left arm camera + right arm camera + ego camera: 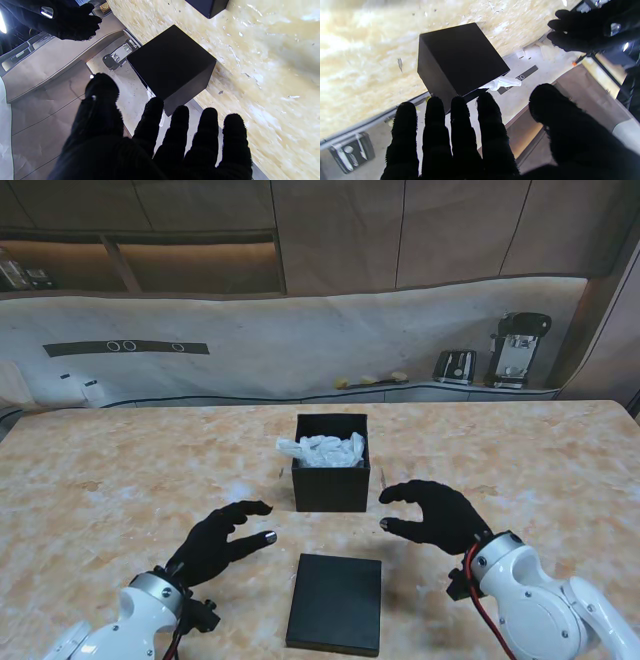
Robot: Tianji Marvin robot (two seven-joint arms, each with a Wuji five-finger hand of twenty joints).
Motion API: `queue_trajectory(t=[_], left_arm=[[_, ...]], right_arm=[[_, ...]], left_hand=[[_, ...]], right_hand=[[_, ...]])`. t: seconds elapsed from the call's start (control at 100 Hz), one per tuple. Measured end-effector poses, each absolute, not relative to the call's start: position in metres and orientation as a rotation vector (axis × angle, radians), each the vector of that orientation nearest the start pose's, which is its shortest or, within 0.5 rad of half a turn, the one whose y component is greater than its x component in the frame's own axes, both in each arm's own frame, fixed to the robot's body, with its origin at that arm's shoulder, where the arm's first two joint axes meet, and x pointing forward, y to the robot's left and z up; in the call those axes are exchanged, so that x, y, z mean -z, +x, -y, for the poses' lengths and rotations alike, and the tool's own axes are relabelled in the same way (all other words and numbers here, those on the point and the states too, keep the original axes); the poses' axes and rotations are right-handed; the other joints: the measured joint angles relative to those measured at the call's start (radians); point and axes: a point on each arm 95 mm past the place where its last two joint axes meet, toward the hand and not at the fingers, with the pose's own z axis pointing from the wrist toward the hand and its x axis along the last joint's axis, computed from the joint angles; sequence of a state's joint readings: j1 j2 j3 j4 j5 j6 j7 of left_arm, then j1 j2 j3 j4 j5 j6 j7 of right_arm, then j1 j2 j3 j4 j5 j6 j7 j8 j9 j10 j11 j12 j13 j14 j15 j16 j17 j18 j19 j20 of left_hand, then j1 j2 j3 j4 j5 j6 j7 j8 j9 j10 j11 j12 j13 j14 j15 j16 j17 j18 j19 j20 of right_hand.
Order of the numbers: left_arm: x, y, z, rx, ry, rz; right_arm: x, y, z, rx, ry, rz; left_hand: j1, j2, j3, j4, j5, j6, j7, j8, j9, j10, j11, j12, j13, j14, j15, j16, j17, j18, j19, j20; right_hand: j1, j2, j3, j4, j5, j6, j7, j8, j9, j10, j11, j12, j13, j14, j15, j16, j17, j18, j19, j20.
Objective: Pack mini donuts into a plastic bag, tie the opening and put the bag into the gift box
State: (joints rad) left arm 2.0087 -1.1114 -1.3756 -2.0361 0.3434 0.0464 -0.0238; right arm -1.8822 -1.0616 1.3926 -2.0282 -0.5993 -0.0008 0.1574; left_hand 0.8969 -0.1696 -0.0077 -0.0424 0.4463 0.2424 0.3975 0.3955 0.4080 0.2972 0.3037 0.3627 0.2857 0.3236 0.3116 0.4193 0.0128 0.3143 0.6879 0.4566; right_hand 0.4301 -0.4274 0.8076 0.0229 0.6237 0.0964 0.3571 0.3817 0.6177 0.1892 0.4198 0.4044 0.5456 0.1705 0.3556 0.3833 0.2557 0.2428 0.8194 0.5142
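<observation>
Fingers (255, 508) of both hands spread, holding nothing. Plastic bag (322, 448) sits in the gift box (331, 463). Packing looks finished; fitting the lid (336, 602) probably comes next.

I note the open black cardboard gift box (331, 477) at mid-table, with the crumpled clear plastic bag (322, 448) inside it. The flat black box lid (336, 602) lies nearer to me. My left hand (218, 542) and right hand (437, 515) flank the box, both apart from it.
</observation>
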Motion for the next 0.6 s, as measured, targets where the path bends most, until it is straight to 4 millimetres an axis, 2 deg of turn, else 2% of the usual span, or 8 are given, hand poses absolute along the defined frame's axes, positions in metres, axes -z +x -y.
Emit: queue_trajectory(t=[0.1,0.15,0.2,0.28,0.36,0.45,0.6], left_arm=[[0.299,0.284,0.016,1.932,-1.973,-1.058],[0.301,0.282,0.016,1.934,-1.990,-1.047],[0.303,0.279,0.017,1.934,-2.006,-1.041],[0.305,0.273,0.018,1.934,-2.030,-1.036],[0.308,0.267,0.020,1.941,-2.074,-1.012],[0.310,0.261,0.023,1.946,-2.139,-0.976],[0.316,0.252,0.029,1.922,-2.193,-0.974]], right_arm=[[0.273,0.310,-0.010,2.280,-2.061,1.635],[0.277,0.305,-0.012,2.260,-2.106,1.579],[0.281,0.299,-0.014,2.227,-2.161,1.499],[0.286,0.289,-0.018,2.157,-2.225,1.344],[0.290,0.280,-0.022,2.119,-2.235,1.311],[0.294,0.272,-0.025,2.073,-2.246,1.291],[0.301,0.255,-0.035,1.953,-2.293,1.163]], left_hand=[[-0.037,0.033,-0.005,0.000,-0.032,0.011,-0.038,-0.026,-0.033,0.011,-0.021,-0.036,-0.011,0.003,-0.014,-0.039,-0.006,-0.021,-0.032,-0.071],[-0.060,0.035,-0.006,0.000,-0.043,0.023,-0.061,-0.040,-0.045,0.014,-0.027,-0.049,-0.021,0.008,-0.030,-0.055,-0.010,-0.032,-0.056,-0.098],[-0.071,0.036,-0.007,0.000,-0.049,0.032,-0.086,-0.061,-0.058,0.016,-0.031,-0.061,-0.035,0.011,-0.037,-0.070,-0.013,-0.042,-0.079,-0.115],[-0.086,0.048,-0.007,0.000,-0.079,0.038,-0.105,-0.078,-0.093,0.016,-0.036,-0.074,-0.070,0.011,-0.039,-0.087,-0.023,-0.059,-0.120,-0.142],[-0.086,0.073,-0.007,0.000,-0.105,0.036,-0.128,-0.089,-0.133,0.015,-0.051,-0.090,-0.103,0.007,-0.062,-0.101,-0.039,-0.068,-0.175,-0.176],[-0.029,0.111,-0.008,0.000,-0.141,0.047,-0.146,-0.090,-0.190,0.011,-0.063,-0.097,-0.147,-0.011,-0.078,-0.112,-0.053,-0.099,-0.259,-0.223],[0.031,0.147,-0.006,0.000,-0.139,0.073,-0.175,-0.103,-0.204,0.011,-0.087,-0.109,-0.180,-0.026,-0.091,-0.113,-0.053,-0.126,-0.356,-0.267]], right_hand=[[-0.026,0.035,-0.039,-0.021,-0.056,0.010,-0.010,-0.001,-0.061,0.016,0.005,-0.058,-0.058,0.009,-0.024,-0.051,-0.046,-0.007,-0.041,-0.037],[-0.034,0.062,-0.053,-0.022,-0.088,0.013,-0.030,-0.001,-0.103,0.018,-0.007,-0.053,-0.084,0.016,-0.041,-0.074,-0.064,-0.013,-0.054,-0.055],[-0.037,0.082,-0.080,-0.030,-0.129,0.022,-0.034,-0.010,-0.148,0.045,-0.017,-0.099,-0.125,0.018,-0.053,-0.091,-0.089,-0.015,-0.076,-0.071],[-0.051,0.135,-0.131,-0.037,-0.220,0.022,-0.069,-0.027,-0.234,0.048,-0.035,-0.154,-0.174,0.019,-0.073,-0.123,-0.126,-0.025,-0.111,-0.098],[-0.066,0.180,-0.190,-0.048,-0.286,0.020,-0.093,-0.051,-0.267,0.049,-0.064,-0.154,-0.218,0.020,-0.090,-0.149,-0.157,-0.042,-0.163,-0.126],[-0.077,0.223,-0.240,-0.049,-0.320,0.010,-0.087,-0.069,-0.330,0.048,-0.079,-0.151,-0.276,0.004,-0.111,-0.164,-0.200,-0.071,-0.244,-0.148],[-0.078,0.269,-0.319,-0.049,-0.388,0.009,-0.052,-0.110,-0.415,0.036,-0.081,-0.153,-0.365,-0.031,-0.130,-0.175,-0.250,-0.132,-0.376,-0.161]])
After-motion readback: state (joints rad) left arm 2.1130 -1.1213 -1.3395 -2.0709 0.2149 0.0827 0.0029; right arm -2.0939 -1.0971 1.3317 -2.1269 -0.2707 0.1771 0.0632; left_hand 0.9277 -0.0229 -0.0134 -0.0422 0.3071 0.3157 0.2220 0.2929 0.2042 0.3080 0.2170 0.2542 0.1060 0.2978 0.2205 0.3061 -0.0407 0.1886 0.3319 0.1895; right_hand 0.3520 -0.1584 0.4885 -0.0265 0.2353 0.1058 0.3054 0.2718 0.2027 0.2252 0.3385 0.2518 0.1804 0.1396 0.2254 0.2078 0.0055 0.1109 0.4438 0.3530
